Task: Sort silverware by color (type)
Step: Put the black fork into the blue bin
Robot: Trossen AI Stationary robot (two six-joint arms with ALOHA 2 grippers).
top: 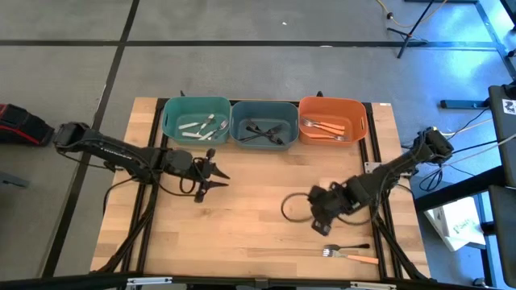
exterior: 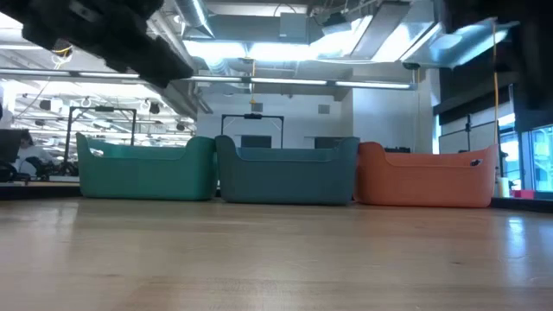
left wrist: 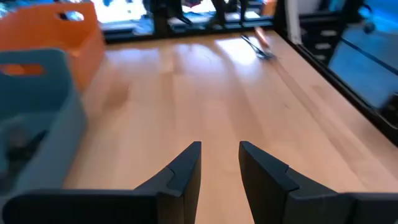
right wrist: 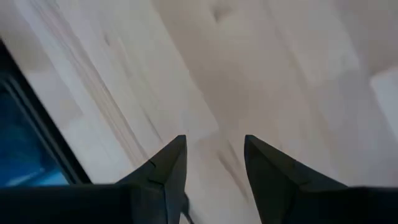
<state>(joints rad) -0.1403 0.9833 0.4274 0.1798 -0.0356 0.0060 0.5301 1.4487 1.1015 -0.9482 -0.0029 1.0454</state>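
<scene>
Your right claw (top: 320, 228) hangs spread and empty near two forks (top: 348, 252) on the table (top: 250, 201); your left claw (top: 211, 180) is spread too.

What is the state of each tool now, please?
Left tool: open, holding nothing.
Right tool: open, holding nothing.

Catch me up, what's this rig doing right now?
It is sorting forks by handle color into three bins at the table's far edge. White forks lie in the teal bin, black ones in the blue bin, orange ones in the orange bin. Two forks remain on the table near the front edge: a black fork and an orange fork. The right claw hovers open near them, empty. The left claw waits open before the bins.
</scene>
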